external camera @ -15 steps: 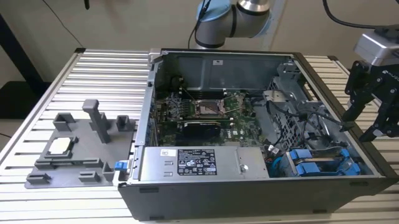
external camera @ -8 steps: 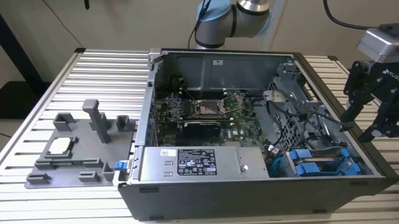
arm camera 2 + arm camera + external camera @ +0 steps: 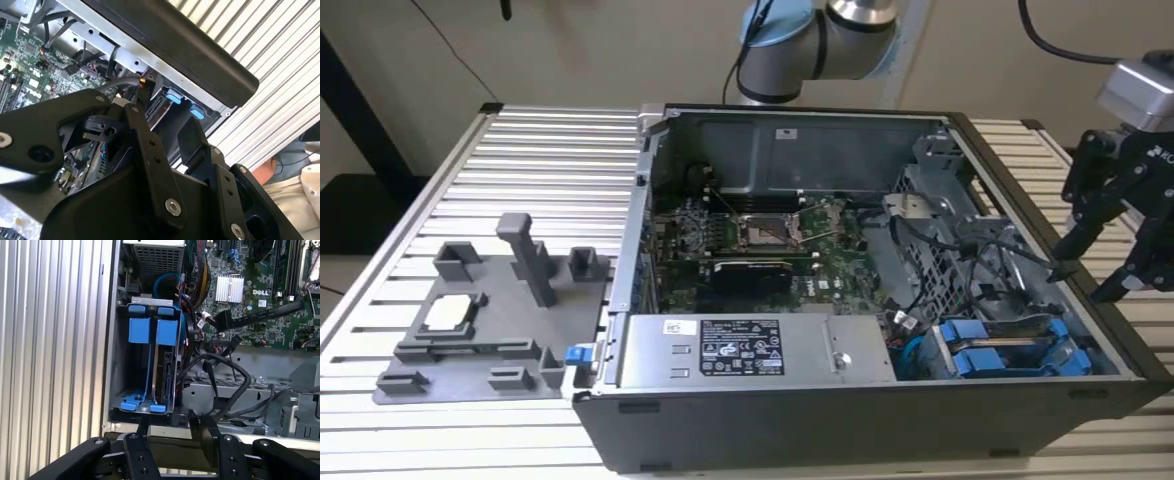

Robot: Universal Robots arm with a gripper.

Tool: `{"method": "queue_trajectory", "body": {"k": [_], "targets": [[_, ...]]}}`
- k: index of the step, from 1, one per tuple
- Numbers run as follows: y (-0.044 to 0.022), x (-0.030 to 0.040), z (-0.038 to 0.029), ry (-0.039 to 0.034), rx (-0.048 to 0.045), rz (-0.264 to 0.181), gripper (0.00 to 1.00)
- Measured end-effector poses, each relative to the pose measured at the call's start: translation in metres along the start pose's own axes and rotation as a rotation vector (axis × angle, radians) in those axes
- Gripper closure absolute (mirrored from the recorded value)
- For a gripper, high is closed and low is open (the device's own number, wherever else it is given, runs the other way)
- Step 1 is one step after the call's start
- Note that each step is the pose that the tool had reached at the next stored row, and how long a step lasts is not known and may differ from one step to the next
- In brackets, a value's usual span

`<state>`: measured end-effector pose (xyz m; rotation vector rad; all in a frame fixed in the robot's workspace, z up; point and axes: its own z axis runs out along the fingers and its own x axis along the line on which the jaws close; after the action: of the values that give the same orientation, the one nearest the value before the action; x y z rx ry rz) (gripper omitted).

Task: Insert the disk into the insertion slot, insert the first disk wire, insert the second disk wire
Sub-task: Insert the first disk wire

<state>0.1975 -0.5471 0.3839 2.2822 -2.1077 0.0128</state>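
First wrist view: I see the gripper (image 3: 170, 421) spread open, holding nothing, close to the insertion slot (image 3: 114, 365). The disk (image 3: 164, 371) sits inside that slot, right beside a second blue carrier (image 3: 139, 330).

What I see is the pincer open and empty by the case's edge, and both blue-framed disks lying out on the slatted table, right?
Not on the table: the first wrist view shows both blue-framed disks sitting in the bay inside the case. The pincer is open and empty by the case's edge.
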Motion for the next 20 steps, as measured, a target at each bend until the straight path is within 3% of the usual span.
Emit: {"method": "queue_trajectory", "body": {"k": [6,11,14,20], "targets": [[-0.0012,-0.0031,0.0035,-0.0006,0.0012,-0.033,0.47],[-0.0027,-0.0076,0.0067,-0.0102,0.0023,-0.040,0.47],[-0.0058,-0.0077,0.0076,-0.0106,0.0021,-0.048,0.47],[-0.0056,-0.0077,0.0081,-0.0107,0.0020,-0.049,0.47]]}}
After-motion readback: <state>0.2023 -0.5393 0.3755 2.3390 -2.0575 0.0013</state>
